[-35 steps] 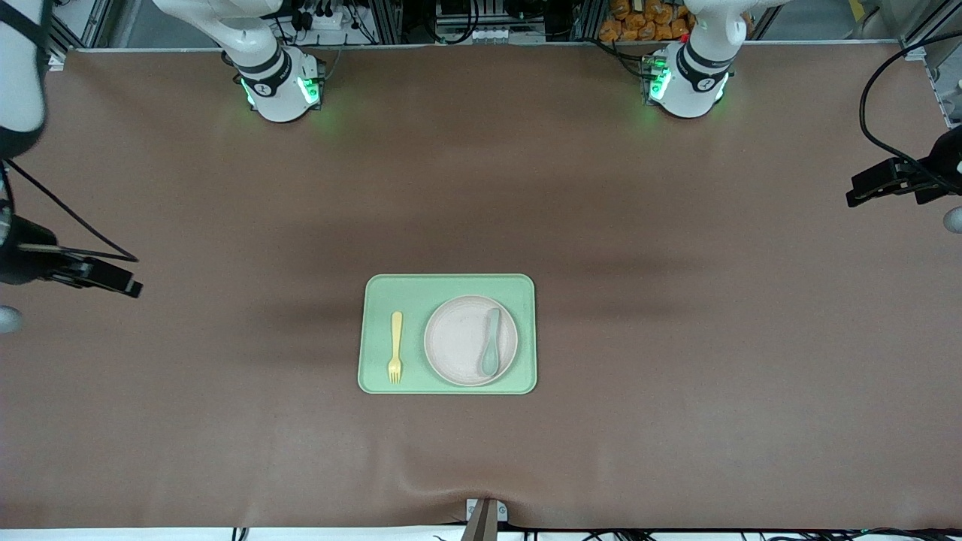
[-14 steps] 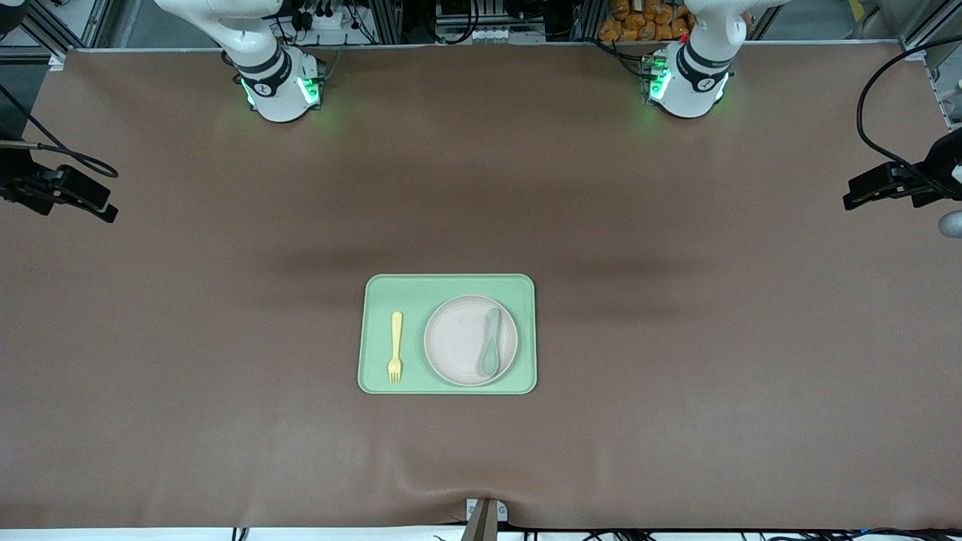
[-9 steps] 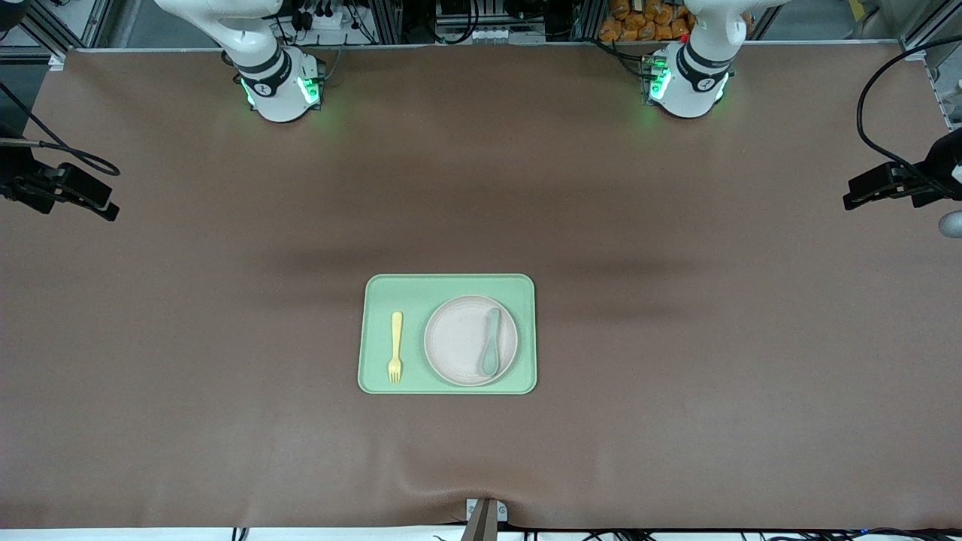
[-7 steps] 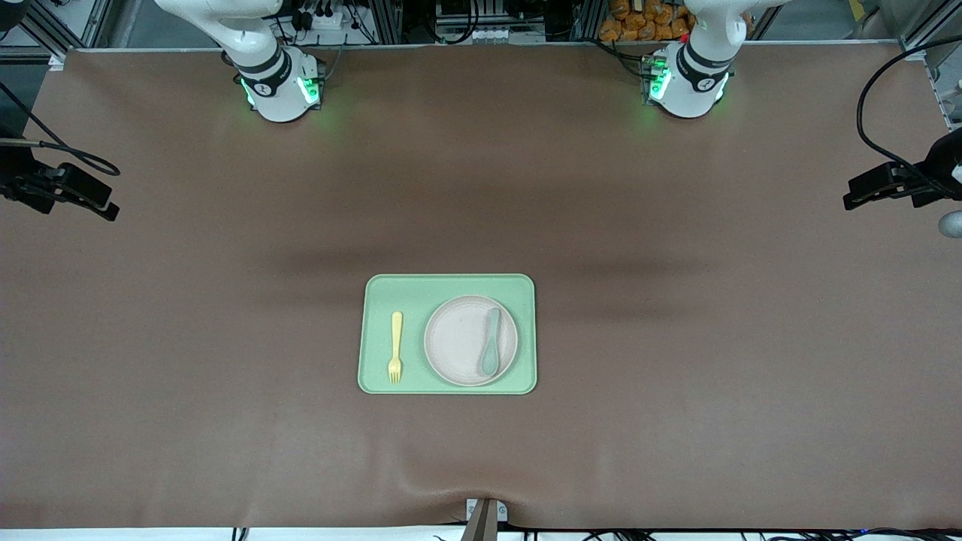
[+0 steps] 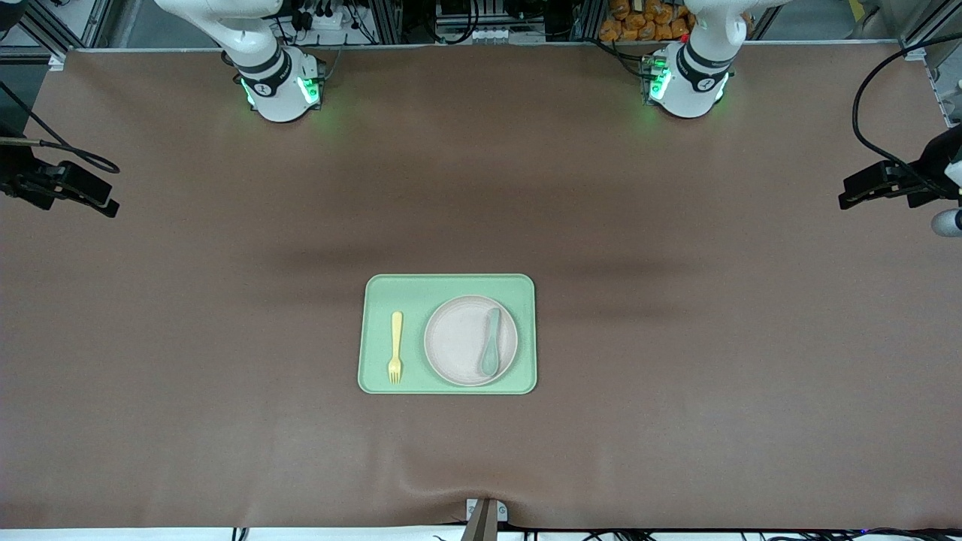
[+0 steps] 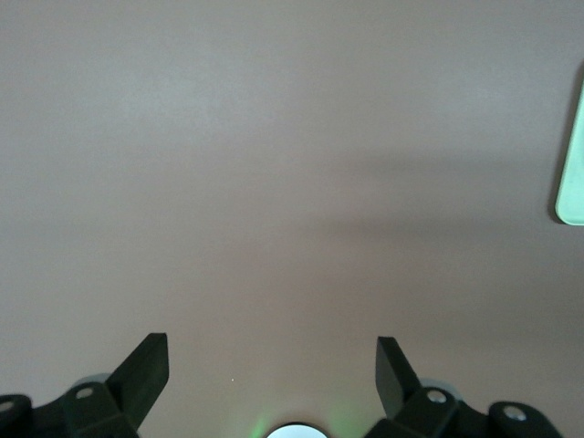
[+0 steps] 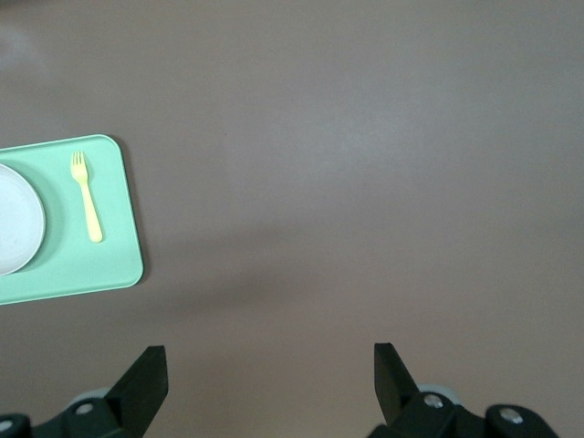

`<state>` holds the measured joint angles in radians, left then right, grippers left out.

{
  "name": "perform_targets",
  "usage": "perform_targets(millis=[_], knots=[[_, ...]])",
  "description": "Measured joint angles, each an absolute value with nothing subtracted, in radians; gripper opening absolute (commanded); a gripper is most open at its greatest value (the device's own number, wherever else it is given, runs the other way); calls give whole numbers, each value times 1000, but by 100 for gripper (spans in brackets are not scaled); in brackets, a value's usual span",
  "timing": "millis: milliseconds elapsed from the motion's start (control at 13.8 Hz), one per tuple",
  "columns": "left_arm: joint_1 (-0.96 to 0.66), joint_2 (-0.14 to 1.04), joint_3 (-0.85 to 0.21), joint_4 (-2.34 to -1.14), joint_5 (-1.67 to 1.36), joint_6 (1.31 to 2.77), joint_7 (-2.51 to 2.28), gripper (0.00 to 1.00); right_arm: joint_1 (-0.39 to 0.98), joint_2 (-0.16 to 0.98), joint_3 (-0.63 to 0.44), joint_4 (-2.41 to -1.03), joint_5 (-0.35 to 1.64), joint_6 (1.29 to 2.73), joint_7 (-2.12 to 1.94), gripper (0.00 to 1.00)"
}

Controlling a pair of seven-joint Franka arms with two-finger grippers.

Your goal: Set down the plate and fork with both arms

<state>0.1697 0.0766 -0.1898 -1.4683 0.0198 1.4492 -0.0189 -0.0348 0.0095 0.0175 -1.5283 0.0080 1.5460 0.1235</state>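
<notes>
The pale beige plate lies on a light-green tray in the middle of the table. The yellow fork lies flat on the tray beside the plate, toward the right arm's end. A teal spoon rests on the plate. My right gripper hangs open and empty over bare table at its arm's end; its view shows the fork, the plate and the tray. My left gripper is open and empty over bare table at the other end, with a tray corner in its view.
The brown table mat spreads wide around the tray. Both arm bases stand along the edge farthest from the front camera. A small bracket sits at the nearest edge.
The right gripper swung along its end of the table toward the bases, then stopped. The left gripper has barely shifted. Nothing on the tray has moved.
</notes>
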Motion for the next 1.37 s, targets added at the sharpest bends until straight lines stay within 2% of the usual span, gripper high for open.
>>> perform_targets(millis=[578,1373], knots=[[165,20,-255,-1468,20,1374,-19,100,-33,9,23,-1528,8,1543,69,100],[167,1,-258,-1471,20,1362,-19,100,-33,9,23,-1528,8,1543,62,100]])
